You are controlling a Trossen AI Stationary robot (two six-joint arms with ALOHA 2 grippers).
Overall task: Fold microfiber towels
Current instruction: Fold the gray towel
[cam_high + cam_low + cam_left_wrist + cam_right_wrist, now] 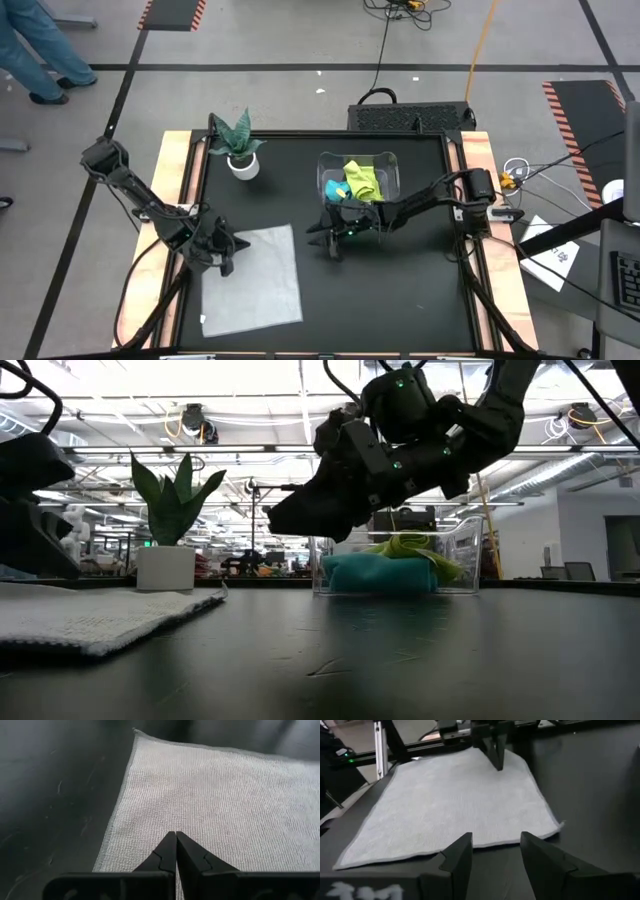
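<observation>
On my left, I see the left gripper [222, 252] with its fingers pressed together, empty, poised over the left edge of the light grey towel [252, 277], which lies spread flat on the black table [400, 290]. Further right, the right gripper [333, 236] hangs above bare tabletop with its fingers apart, holding nothing – just in front of the clear bin [385, 163], where the yellow-green towel [362, 178] and teal towel [335, 187] sit bunched together

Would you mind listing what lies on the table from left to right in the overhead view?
Left gripper → grey towel (potted plant behind it) → right gripper → clear bin holding the yellow-green towel and teal towel.
</observation>
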